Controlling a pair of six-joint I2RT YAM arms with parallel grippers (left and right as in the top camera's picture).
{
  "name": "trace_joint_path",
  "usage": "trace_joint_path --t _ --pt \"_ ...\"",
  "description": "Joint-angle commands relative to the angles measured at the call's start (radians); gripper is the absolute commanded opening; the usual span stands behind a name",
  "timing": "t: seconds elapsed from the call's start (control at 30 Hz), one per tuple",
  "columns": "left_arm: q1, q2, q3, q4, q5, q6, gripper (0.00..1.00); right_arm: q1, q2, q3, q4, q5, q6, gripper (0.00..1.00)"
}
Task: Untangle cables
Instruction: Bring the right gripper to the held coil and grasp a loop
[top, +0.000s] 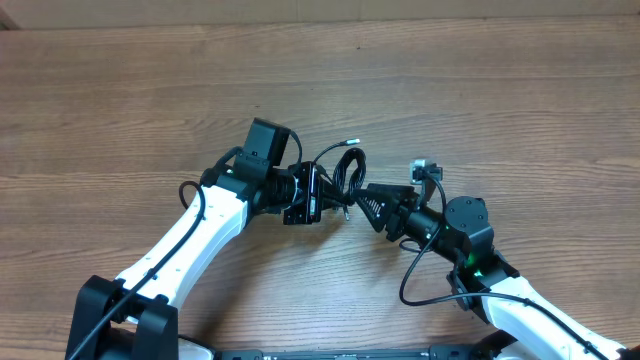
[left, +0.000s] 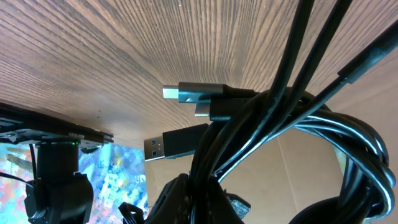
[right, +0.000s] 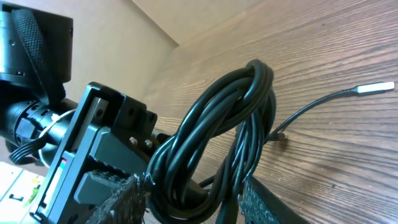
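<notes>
So the right gripper (right: 194, 200) sits nearest in its own cam, fingers (right: 124, 202) apart on either side of the coiled cables (right: 217, 124), and honestly I can't tell if they're pinching the bundle or just beside it. Right behind, the left gripper (top: 318, 195) is clamped tight on that same black bundle, and further out one loose end with a silver plug (right: 376, 88) sticks out above the wooden table (top: 480, 90)

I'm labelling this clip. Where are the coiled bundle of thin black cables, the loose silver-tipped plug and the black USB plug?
Coiled bundle of thin black cables (right: 211, 118): right wrist view, twisted middle strands.
Loose silver-tipped plug (right: 376, 88): right wrist view, metal tip.
Black USB plug (left: 186, 140): left wrist view, black housing.
</notes>
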Motion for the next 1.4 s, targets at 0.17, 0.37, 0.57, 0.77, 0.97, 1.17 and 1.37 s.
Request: trace_joint_path --t 0.17,0.37,0.57,0.77,0.97,1.17,1.37 --pt "-0.002 -0.016 0.024 -0.003 0.001 -0.043 0.04 0.005 0.000 0.013 0.003 -0.059 -0.009 0.48" --pt "-0.023 -0.016 0.024 0.005 0.002 -0.074 0.04 0.005 0.000 0.013 0.003 -0.060 -0.009 0.47" --pt "-0.023 -0.016 0.024 0.018 0.001 -0.074 0.04 0.006 0.000 0.013 0.001 -0.091 -0.009 0.41" --pt "-0.023 -0.016 0.024 0.024 -0.014 -0.074 0.04 0.006 0.000 0.013 -0.009 -0.100 -0.008 0.31" --pt "-0.028 -0.016 0.024 0.048 -0.023 -0.074 0.04 0.006 0.000 0.013 -0.008 -0.105 -0.008 0.31" --pt "-0.049 -0.016 0.024 0.098 -0.026 -0.074 0.04 0.006 0.000 0.013 -0.008 -0.100 -0.009 0.31" --pt "-0.070 -0.016 0.024 0.098 -0.010 -0.073 0.04 0.006 0.000 0.013 -0.009 -0.081 -0.009 0.31"
